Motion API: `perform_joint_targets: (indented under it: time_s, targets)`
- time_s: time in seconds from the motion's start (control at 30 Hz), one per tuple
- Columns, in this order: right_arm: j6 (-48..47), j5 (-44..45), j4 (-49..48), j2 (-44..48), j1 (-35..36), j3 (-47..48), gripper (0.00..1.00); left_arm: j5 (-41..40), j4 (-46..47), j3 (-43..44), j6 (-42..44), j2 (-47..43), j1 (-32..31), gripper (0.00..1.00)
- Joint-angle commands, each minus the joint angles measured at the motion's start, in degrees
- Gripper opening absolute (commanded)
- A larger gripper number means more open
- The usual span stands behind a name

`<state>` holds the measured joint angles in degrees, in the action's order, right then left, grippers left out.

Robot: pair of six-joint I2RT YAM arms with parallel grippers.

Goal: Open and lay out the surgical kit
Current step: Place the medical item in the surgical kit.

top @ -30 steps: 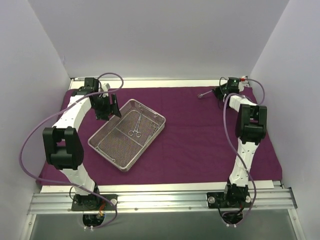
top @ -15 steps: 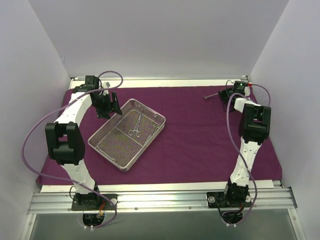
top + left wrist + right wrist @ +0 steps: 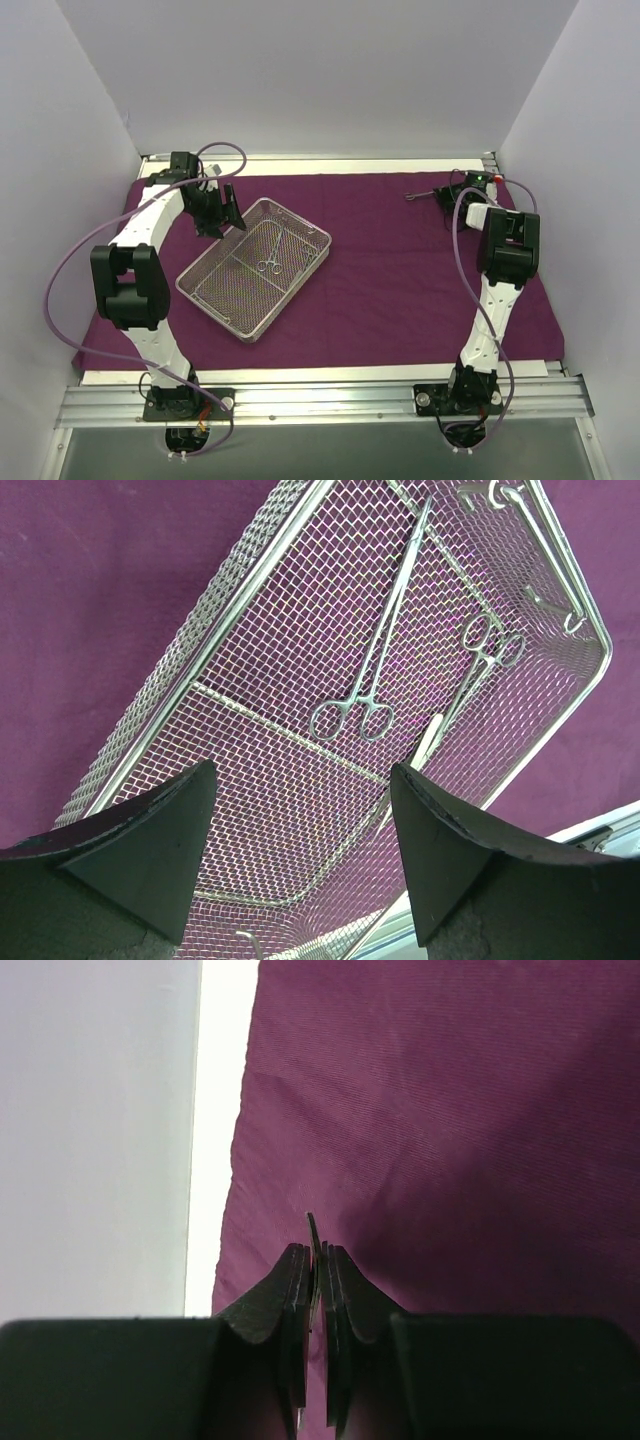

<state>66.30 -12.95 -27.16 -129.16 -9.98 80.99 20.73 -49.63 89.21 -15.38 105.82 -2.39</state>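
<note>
Since a second ago: a short retreat of the right tool [image 3: 450, 190] toward the far right corner of the bench [image 3: 300, 376], and a slight pull-in of the left elbow. Little change since then.

Pinched flat between the closed fingers of the right tool [image 3: 315, 1260]: a thin metal instrument [image 3: 420, 193]. Only a sliver of it [image 3: 311, 1230] in the wrist view; from above, jutting leftward, low over the purple cloth wrap [image 3: 400, 285]. Touching the cloth or not, impossible to tell.

Left tool [image 3: 222, 210] spread wide, holding nothing, poised over the far left end of the wire-mesh tray [image 3: 298, 218].

Tray set at an angle on the left half of the opened-out cloth [image 3: 100, 600]. Inside the mesh [image 3: 270, 630]: two ring-handled instruments, one long [image 3: 375, 670] near the middle and another [image 3: 480, 665] just beside it, both lying flat.
</note>
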Motion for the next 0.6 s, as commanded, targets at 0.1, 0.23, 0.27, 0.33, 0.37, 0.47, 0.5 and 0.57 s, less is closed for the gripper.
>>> perform_joint_targets:
  time_s: [0.1, 0.23, 0.27, 0.33, 0.37, 0.47, 0.5, 0.57]
  targets:
    - [-2.5, 3.0, 5.4, 1.1, 0.6, -2.7, 0.16, 2.0, 0.1, 0.8, 0.9, -1.7, 0.6, 0.79]
    - [-3.2, 2.8, 7.3, 0.9, 0.6, -1.6, 0.31, 2.0, 0.3, 0.1, 1.2, -2.3, 0.6, 0.80]
    - [-3.4, 2.9, 7.9, 1.0, 0.6, -1.5, 0.33, 2.2, 0.5, -0.1, 1.4, -2.4, 0.5, 0.80]
    - [-4.0, 2.8, 8.9, 1.7, 0.7, -1.7, 0.38, 2.6, 0.6, -0.4, 1.5, -2.9, 0.5, 0.80]
    - [-4.1, 2.9, 9.7, 2.2, 0.6, -1.6, 0.40, 2.6, 0.8, -0.6, 1.5, -3.1, 0.6, 0.80]
    - [-4.9, 3.5, 13.9, 4.7, 0.4, -1.6, 0.44, 2.6, 0.9, -1.1, 1.8, -3.6, 0.4, 0.79]
    - [-5.0, 3.6, 15.3, 6.5, 0.4, -1.7, 0.45, 2.6, 1.1, -1.1, 1.9, -3.9, 0.3, 0.79]
    - [-5.5, 3.7, 20.2, 9.8, 0.4, -0.9, 0.47, 1.9, 1.3, -1.5, 1.9, -4.0, -0.4, 0.77]
